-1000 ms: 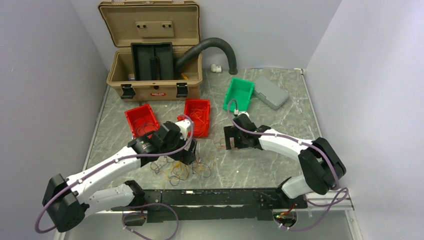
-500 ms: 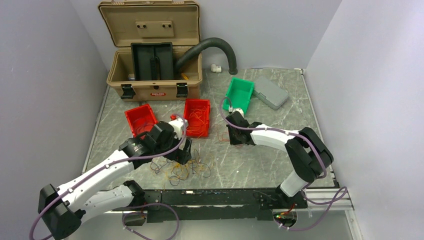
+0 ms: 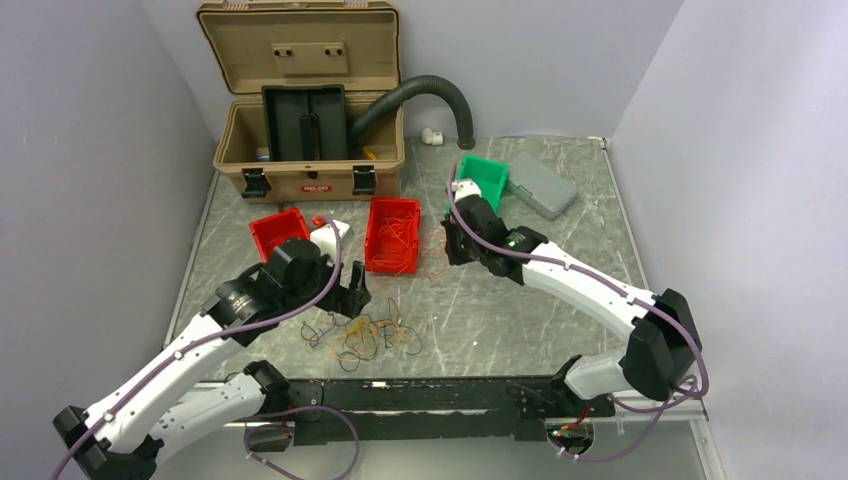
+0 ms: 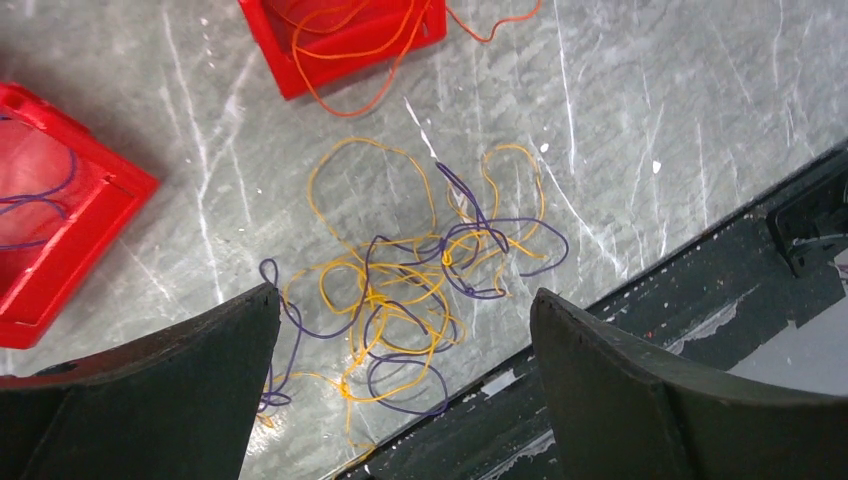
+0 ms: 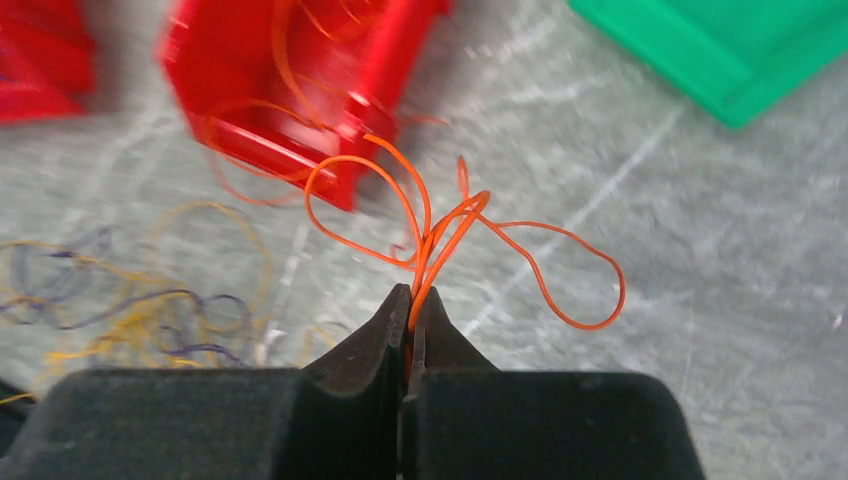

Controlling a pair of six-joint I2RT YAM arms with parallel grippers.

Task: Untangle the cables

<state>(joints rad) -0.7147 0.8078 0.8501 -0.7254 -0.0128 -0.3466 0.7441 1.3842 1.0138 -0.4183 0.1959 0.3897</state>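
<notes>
1. Looking at the cables (image 4: 400, 290) first: a loose knot of yellow-orange and dark purple strands lies flat on the table (image 3: 560, 250), near its front edge and just beside the black rail (image 4: 680, 290).
2. One orange strand (image 5: 455, 225) is apart from that heap. It is lifted off the table in several open loops, between the red bin (image 3: 372, 240) and the green bin (image 3: 485, 180).
3. My right gripper (image 5: 410, 300) has its jaws pressed together on the orange strand, pinching it at the very tips where the loops gather.
4. My left gripper (image 4: 400, 300) hangs over the heap with its jaws wide apart and nothing in them. In its wrist view the knot shows between the two fingers (image 4: 180, 380).
5. The red bin sits beyond the heap and holds more orange wire, some of it trailing over the rim onto the table.
6. A second red bin (image 4: 90, 230) stands to its left, with a purple strand inside.
7. The green bin is behind my right arm, beside a grey box (image 3: 542, 186).
8. At the back stands an open tan case (image 3: 305, 165), with a black hose (image 3: 430, 92) arching from it down to the table.
</notes>
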